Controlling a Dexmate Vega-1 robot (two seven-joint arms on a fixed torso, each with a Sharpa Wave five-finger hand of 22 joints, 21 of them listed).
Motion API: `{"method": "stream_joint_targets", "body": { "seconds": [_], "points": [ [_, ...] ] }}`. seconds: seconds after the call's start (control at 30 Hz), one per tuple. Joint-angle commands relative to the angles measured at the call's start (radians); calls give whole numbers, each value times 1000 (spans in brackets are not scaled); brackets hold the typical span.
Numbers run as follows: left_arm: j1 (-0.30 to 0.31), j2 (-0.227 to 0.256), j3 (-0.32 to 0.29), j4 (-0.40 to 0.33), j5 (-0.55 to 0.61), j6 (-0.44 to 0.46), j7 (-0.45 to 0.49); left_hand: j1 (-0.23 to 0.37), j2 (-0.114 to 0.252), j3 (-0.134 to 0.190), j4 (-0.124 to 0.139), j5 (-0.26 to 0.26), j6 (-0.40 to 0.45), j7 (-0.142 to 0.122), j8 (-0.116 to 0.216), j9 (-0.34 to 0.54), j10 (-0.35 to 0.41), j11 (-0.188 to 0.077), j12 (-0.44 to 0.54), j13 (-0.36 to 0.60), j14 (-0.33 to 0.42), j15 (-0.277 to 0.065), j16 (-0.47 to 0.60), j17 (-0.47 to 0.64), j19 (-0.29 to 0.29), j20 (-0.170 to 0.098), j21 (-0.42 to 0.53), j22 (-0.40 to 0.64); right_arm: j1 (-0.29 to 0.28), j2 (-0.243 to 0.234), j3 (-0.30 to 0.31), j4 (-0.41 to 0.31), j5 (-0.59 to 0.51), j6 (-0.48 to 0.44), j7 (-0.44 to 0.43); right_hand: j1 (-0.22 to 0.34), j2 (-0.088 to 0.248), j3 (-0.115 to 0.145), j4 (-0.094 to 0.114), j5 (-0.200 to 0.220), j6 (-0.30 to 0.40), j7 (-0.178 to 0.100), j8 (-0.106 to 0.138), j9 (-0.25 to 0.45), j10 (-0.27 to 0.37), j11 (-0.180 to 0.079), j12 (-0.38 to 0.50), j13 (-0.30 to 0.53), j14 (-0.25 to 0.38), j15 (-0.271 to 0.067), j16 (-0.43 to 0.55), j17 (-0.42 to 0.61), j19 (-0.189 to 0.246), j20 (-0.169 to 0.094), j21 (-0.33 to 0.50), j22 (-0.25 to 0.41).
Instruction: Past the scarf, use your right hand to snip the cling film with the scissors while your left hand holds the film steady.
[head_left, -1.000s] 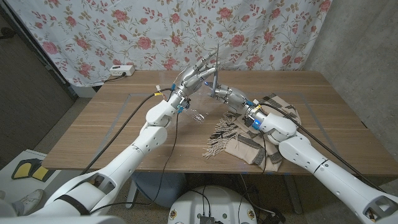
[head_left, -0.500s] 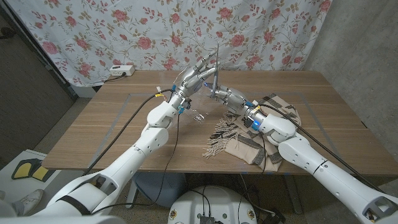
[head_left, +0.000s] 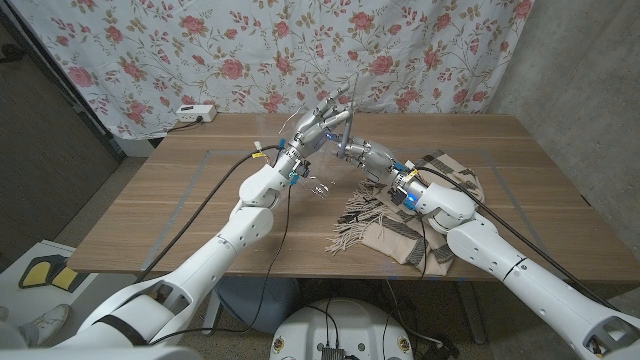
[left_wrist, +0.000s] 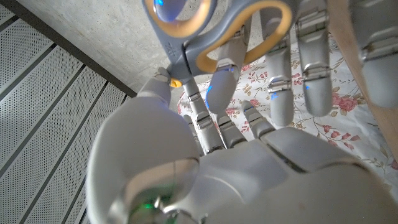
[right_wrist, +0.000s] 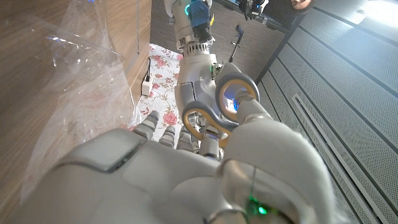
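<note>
With the left hand (head_left: 318, 127) gripping the cling film (right_wrist: 74, 81) taut, the right hand (head_left: 366, 155), clasping the scissors (right_wrist: 217, 106), should cut squarely.

Colours, as you see them: table (head_left: 180, 200) is brown wood grain. Backdrop cloth (head_left: 200, 50) is white with red roses and green leaves. Scarf (head_left: 400, 235) is tan-and-brown plaid with pale fringe. Scissors (right_wrist: 214, 112) have grey handles lined in yellow-orange. Cling film (right_wrist: 56, 74) is clear and glinting. Both hands, left (head_left: 315, 128) and right (head_left: 368, 157), are silver-grey, with blue lights on the fingers (left_wrist: 221, 87). Power strip (head_left: 195, 114) is white.
</note>
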Motion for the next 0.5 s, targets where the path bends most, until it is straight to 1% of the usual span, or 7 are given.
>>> {"method": "stream_joint_targets", "body": {
  "seconds": [0.03, 0.2, 0.3, 0.37, 0.4, 0.5],
  "points": [
    [6, -3, 9, -5, 5, 5, -1, 12, 4, -1, -2, 6, 6, -1, 5, 3, 71, -65, 4, 4, -6, -24, 6, 5, 0, -3, 1, 3, -6, 9, -2, -1, -2, -10, -25, 2, -8, -5, 1, -1, 21, -1, 6, 4, 14, -1, 11, 1, -90, 2, 8, 0, 9, 4, 6, 1],
    [7, -8, 9, -7, 2, 2, 0, 12, 3, -2, -1, 6, 7, -1, 4, 3, 71, -65, 4, 4, -6, -23, 7, 6, 0, -3, 1, 3, -6, 11, -6, 1, -8, -9, -26, 4, -7, -6, 0, 0, 36, -4, 12, 5, 27, -5, 15, 1, -82, -1, 11, 0, 17, 2, 8, 1],
    [6, -13, 8, -5, -2, -1, 0, 13, 4, -2, -1, 6, 7, -2, 4, 3, 71, -65, 4, 4, -6, -24, 7, 6, 0, -4, 1, 3, -6, 13, -10, -1, -11, -12, -31, 14, -5, -3, -4, 1, 45, -8, 15, 6, 38, -15, 17, 1, -75, -6, 12, -1, 26, -3, 10, 1],
    [7, -16, 7, -5, -6, -1, 1, 13, 3, -2, -2, 6, 8, -2, 4, 3, 72, -65, 4, 4, -6, -24, 6, 7, 0, -4, 1, 3, -7, 14, -11, 0, -11, -12, -32, 20, -4, -1, -7, 2, 51, -9, 17, 6, 42, -17, 18, 1, -72, -12, 13, -1, 28, -8, 10, 1],
    [7, -17, 7, -4, -10, -1, -1, 14, 3, -1, -2, 6, 9, -2, 4, 3, 72, -65, 4, 4, -6, -25, 6, 7, 0, -4, 1, 3, -8, 13, -12, -1, -16, -11, -34, 23, -3, -1, -8, 2, 56, -14, 19, 7, 42, -18, 17, 1, -72, -13, 12, -1, 29, -9, 10, 1],
    [9, -24, 6, -2, -18, 0, -2, 14, 4, -2, -1, 6, 11, -2, 4, 4, 71, -65, 4, 3, -5, -24, 6, 7, 0, -4, 1, 3, -11, 8, -13, -9, -16, -17, -36, 26, -3, 0, -9, 2, 60, -15, 20, 7, 44, -18, 17, 1, -72, -14, 12, -1, 31, -9, 10, 1]
  ]
}}
